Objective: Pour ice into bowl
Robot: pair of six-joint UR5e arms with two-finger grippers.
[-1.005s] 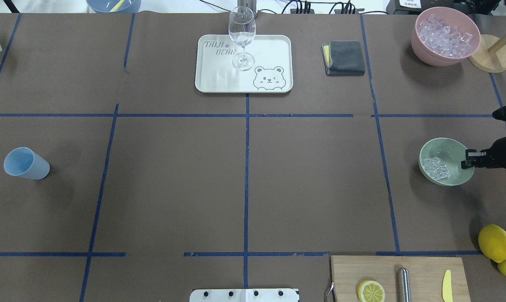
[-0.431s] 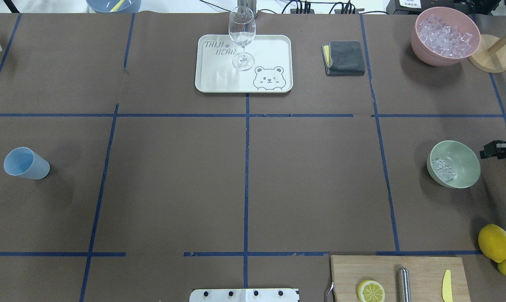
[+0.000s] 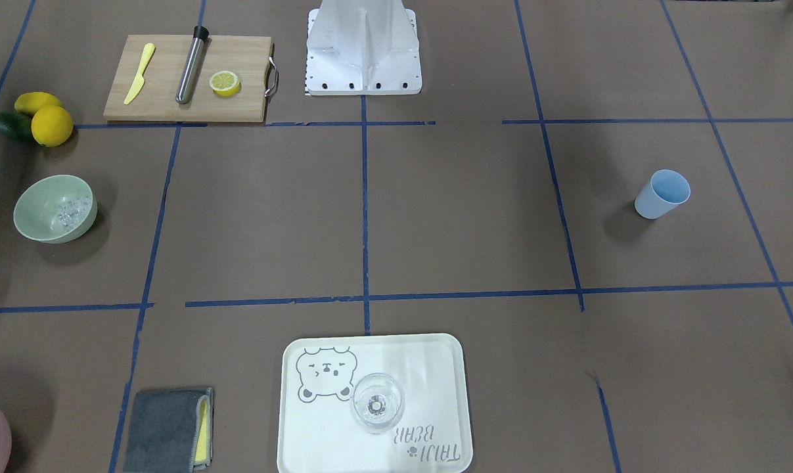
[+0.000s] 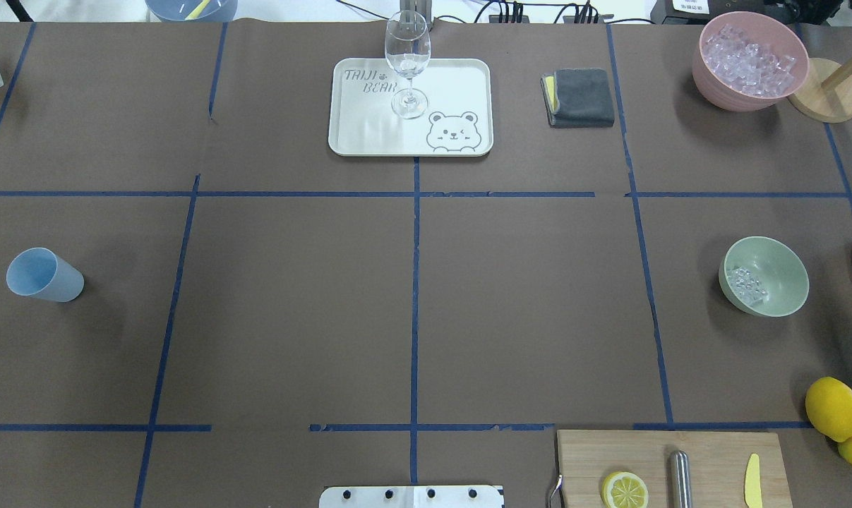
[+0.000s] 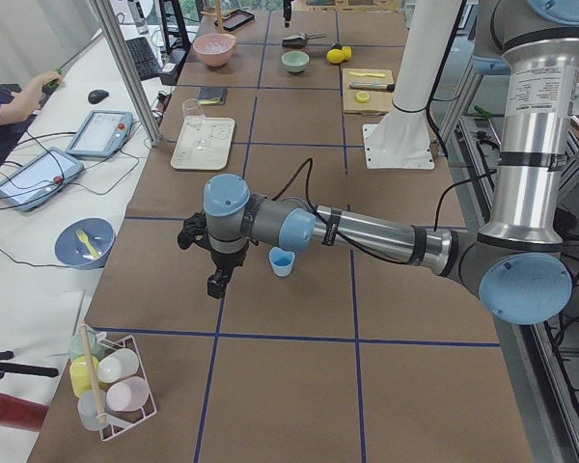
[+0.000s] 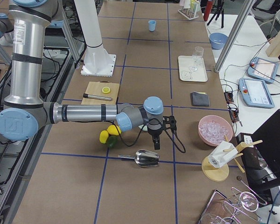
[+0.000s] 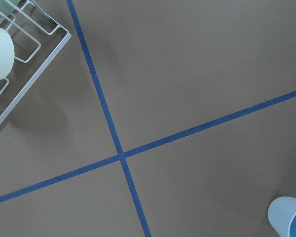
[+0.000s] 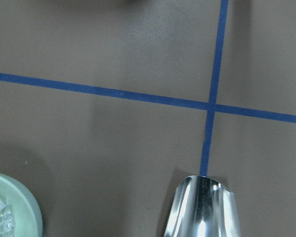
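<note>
Overhead exterior shows ice in the bowl at middle right, so pouring seems done and only retreat remains; both the left gripper and right gripper are spread.

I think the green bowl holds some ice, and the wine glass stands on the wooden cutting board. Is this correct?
Not quite. The wine glass stands on the white tray, not on the cutting board; the overhead exterior view shows it. The green bowl does hold some ice.

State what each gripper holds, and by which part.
Nothing shows in either: the left gripper hangs bare, and the scoop lies on the table apart from the right gripper.
</note>
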